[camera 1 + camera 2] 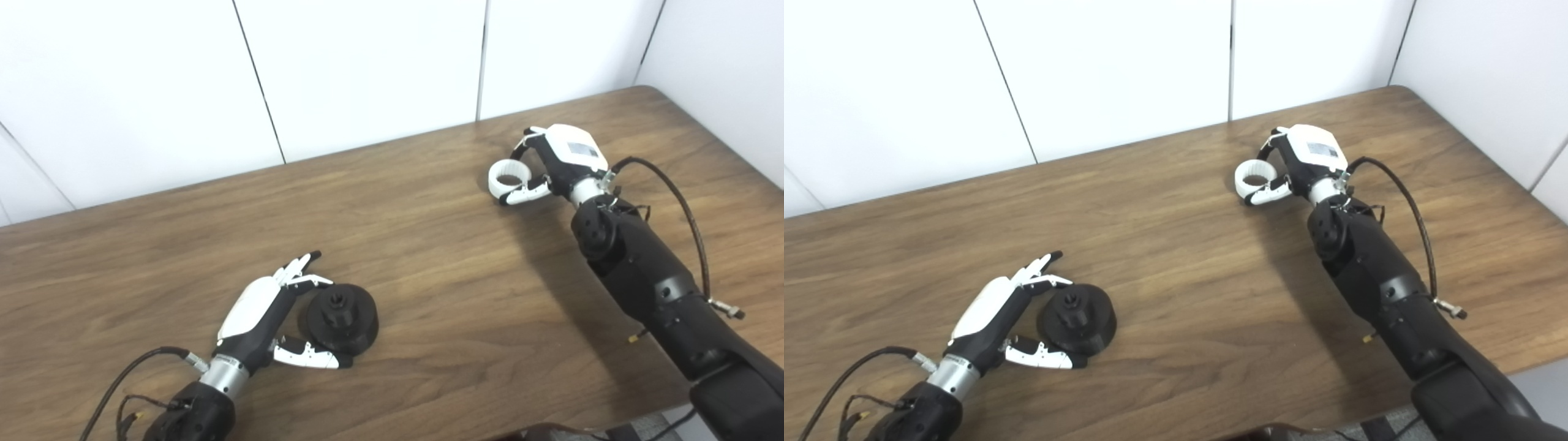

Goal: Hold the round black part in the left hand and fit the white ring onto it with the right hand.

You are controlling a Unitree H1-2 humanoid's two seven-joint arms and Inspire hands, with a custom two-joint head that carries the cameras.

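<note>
The round black part [342,318] lies flat on the wooden table [429,257] at the front left, its hub facing up. My left hand [260,309] is open beside it on its left. The fingers [300,269] reach past the part's far side and the thumb [306,355] lies along its near edge. The white ring [508,174] is at the back right, low over the table. My right hand [560,160] is closed on it, the thumb [523,195] on its near side and the fingers curled over its far side.
White wall panels [367,73] stand behind the table and along its right side. The table's right corner [649,92] is near the right hand. Cables [686,208] loop off both forearms. Bare wood lies between the two hands.
</note>
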